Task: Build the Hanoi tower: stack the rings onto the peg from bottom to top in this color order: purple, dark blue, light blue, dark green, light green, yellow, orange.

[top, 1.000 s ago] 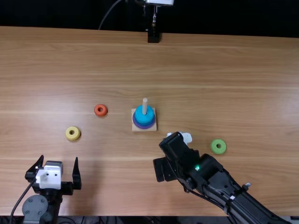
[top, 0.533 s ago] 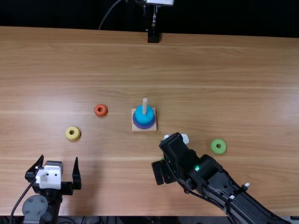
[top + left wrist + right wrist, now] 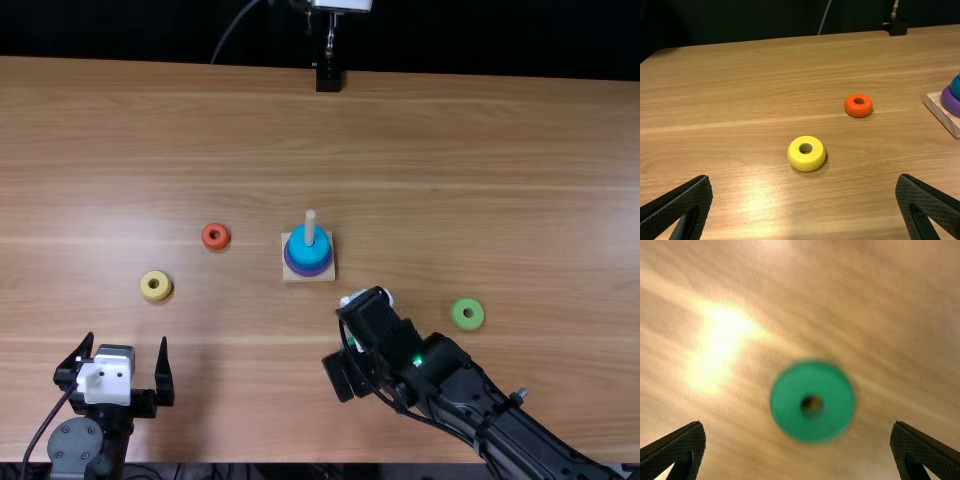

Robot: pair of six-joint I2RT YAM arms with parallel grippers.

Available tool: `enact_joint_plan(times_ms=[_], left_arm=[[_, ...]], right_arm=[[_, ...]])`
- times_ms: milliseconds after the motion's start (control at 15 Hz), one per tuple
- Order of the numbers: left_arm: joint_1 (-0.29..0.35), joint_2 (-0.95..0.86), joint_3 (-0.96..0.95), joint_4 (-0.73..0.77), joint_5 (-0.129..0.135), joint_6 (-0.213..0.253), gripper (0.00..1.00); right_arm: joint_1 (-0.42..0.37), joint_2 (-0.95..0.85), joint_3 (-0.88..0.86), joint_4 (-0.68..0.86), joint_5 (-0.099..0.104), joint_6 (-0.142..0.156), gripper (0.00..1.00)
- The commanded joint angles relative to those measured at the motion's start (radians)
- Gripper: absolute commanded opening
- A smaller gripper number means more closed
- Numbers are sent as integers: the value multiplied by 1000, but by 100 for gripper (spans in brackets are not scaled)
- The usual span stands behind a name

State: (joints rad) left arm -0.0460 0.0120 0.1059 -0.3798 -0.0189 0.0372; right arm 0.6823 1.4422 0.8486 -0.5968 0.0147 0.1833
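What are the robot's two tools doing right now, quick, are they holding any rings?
Left tool: open, holding nothing.
Right tool: open, holding nothing, over the dark green ring.

A light brown wooden surface, its grain running sideways, stretches to a nearly straight far edge, with black background behind. A thin grey cable curves down through that darkness. Beside it, a slim metal rod stands over a small black block at the far edge, below a pale grey fitting. Light leaves a soft sheen on the wood, and a bright white glare in the right wrist view.
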Motion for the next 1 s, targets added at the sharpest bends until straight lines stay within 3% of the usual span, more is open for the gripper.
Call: enact_joint_plan(times_ms=[0, 133, 400, 600, 933], left_arm=[[-5, -12, -106, -80, 8, -2, 100], [-5, -12, -106, -80, 8, -2, 100], [-5, -12, -106, -80, 8, -2, 100], [-5, -12, -106, -80, 8, -2, 100], [-5, -12, -106, -80, 8, -2, 100]], right_arm=[[-1, 66, -2, 51, -2, -5, 100], [-1, 86, 0, 121, -2, -8, 100], [-1, 129, 1, 99, 2, -10, 100], [-3, 132, 1, 51, 2, -53, 100], [-3, 159, -6, 53, 2, -58, 100]])
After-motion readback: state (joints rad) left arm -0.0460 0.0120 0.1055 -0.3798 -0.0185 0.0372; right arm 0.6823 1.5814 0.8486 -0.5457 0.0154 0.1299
